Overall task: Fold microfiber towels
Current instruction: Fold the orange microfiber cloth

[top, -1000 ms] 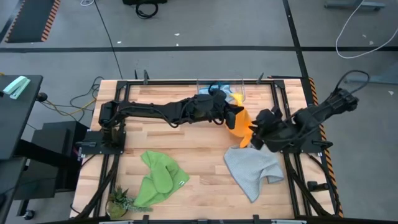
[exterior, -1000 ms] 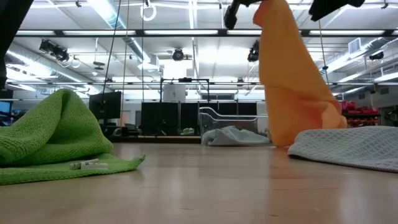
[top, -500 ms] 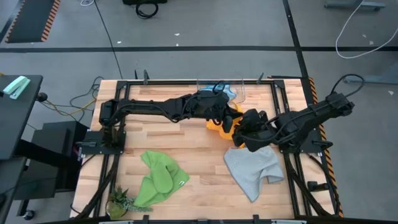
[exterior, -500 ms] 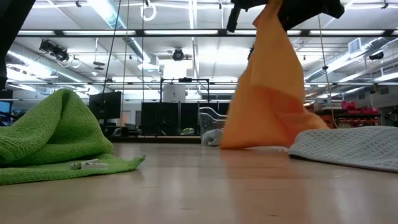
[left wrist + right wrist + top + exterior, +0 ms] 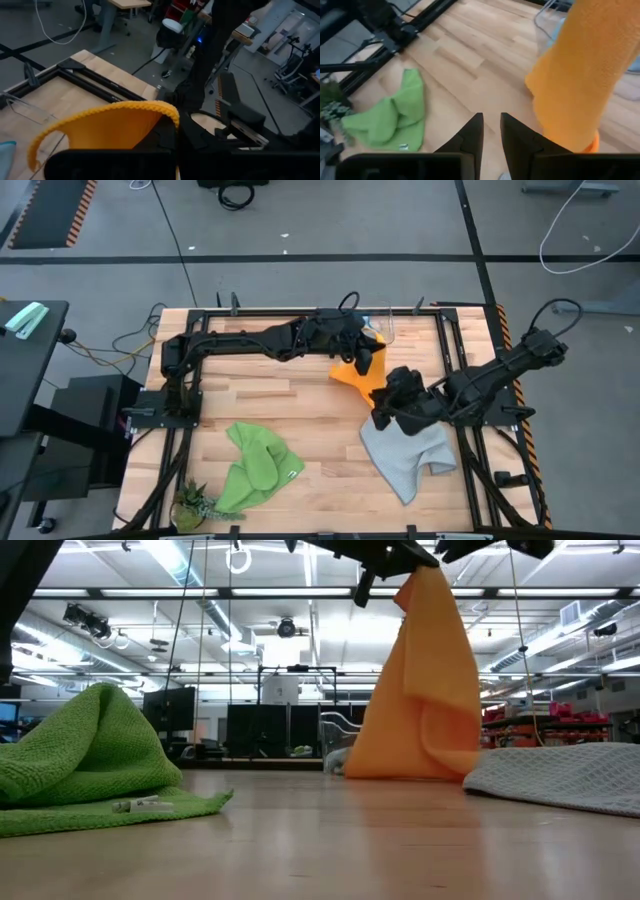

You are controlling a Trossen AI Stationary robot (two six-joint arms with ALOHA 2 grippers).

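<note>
— High view: my left gripper (image 5: 366, 358) is clenched on the yellow-orange towel (image 5: 358, 374); the right gripper (image 5: 383, 412) is just beside its hem, empty, jaws slightly apart.

— Low view: it hangs from the left jaws to the counter (image 5: 320, 840). I'd pinch a bottom corner. Towels?

— Four: orange, green towel (image 5: 255, 468), grey towel (image 5: 405, 456), blue one in the clear bin.

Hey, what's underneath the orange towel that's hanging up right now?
Bare wooden table: the orange towel hangs from the left hand, its bottom edge resting on the wood. The grey towel lies beside it, not under. Anything behind its folds is hidden.
</note>
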